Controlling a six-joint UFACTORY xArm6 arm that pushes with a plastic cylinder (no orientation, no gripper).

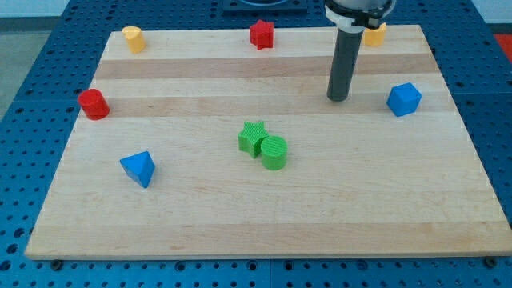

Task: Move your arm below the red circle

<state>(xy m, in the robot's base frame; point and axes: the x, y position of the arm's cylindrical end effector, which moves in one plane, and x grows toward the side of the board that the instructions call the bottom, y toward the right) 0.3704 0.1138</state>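
- No pincer on this arm; my tip [338, 98] holds nothing, resting on the table [240, 216] at upper right, left of the blue cube [404, 99].
- The red circle [93, 104] sits at the far left edge.
- Risk: a straight sweep left-down could clip the touching green star [253, 137] and green cylinder [274, 152].
- Overshooting may nudge the blue triangular block [139, 168] below the target.
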